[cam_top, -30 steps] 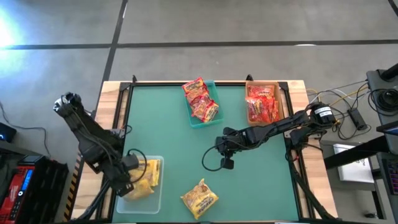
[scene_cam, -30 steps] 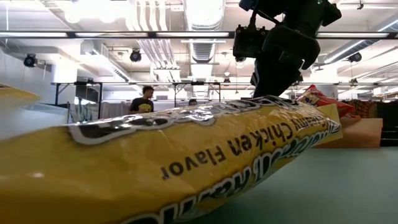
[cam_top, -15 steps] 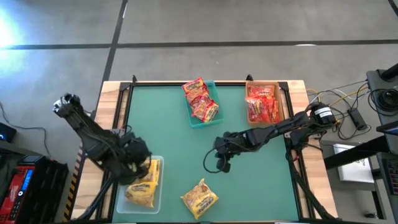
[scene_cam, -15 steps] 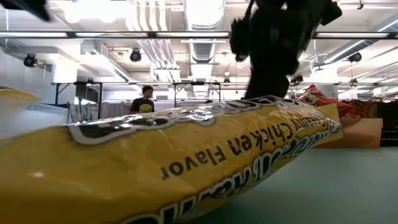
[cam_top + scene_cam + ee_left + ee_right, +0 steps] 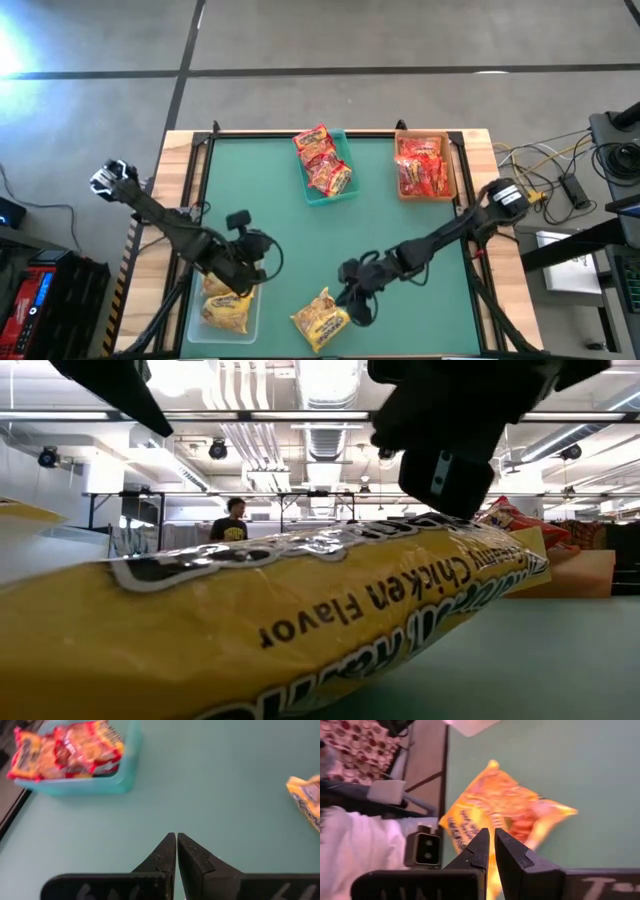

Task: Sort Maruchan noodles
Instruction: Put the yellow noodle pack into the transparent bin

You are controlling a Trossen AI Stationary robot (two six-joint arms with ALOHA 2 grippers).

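One yellow Maruchan noodle packet (image 5: pixel 320 320) lies flat on the green table near its front edge; it fills the low view (image 5: pixel 300 620). My right gripper (image 5: pixel 357 306) hovers shut just right of and above it, the packet (image 5: pixel 495 815) showing beyond its fingertips (image 5: pixel 491 834). My left gripper (image 5: pixel 255 250) is shut with nothing in it, over the table beside the clear bin's (image 5: pixel 252 300) far right corner. That bin holds more yellow packets (image 5: pixel 225 305). Red packets fill the teal bin (image 5: pixel 345 192) and the tan bin (image 5: pixel 400 190).
The teal bin (image 5: pixel 127 775) stands at the far middle and the tan bin at the far right. Bare green table lies between the bins and the arms. A black frame (image 5: pixel 200 200) runs along the table's edges. People show in the room beyond (image 5: pixel 233 520).
My left gripper has come out from over the clear bin toward the table's middle and turned to face the right side, staying shut. My right gripper has swung from the table's middle toward the near edge, down beside the loose yellow packet, also shut.
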